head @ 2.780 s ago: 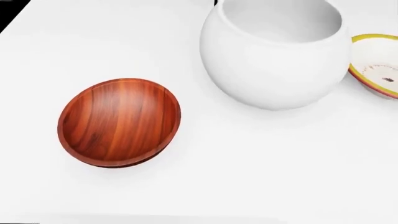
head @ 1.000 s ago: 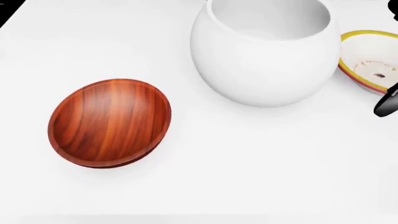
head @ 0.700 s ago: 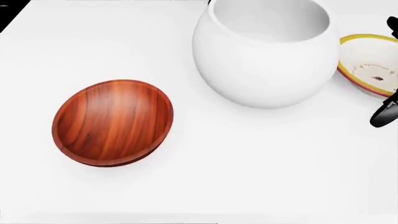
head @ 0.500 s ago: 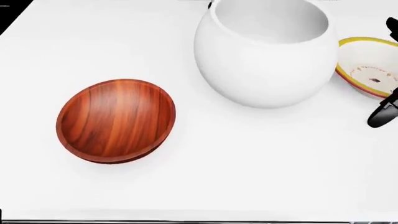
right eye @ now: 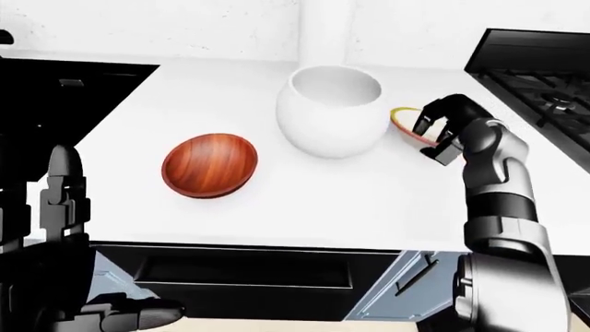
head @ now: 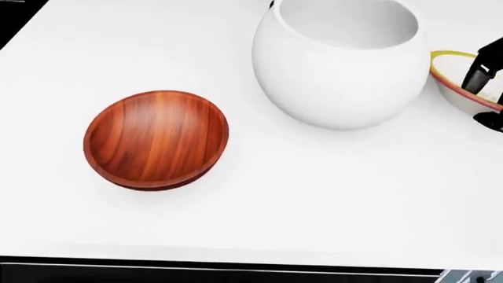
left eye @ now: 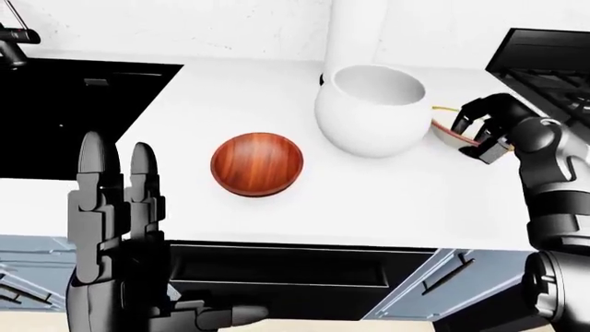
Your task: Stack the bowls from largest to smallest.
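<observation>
At the far left of the left-eye view, the left hand is being held upright in front of the counter edge, its fingers straight and apart, touching nothing. On the white counter the wooden bowl is being shown resting alone, well apart from the others. To its right, the large white bowl is being shown standing upright and empty. Just beside it, partly hidden behind its wall, the small yellow-rimmed bowl is being gripped by the right hand; the fingers are curled over the near rim. At the far right, a dark stove is being shown at the counter's end. No stacking is judged to be done: all three bowls are lying separately, so the wooden bowl and then the yellow-rimmed one are left to be set into the white bowl.
</observation>
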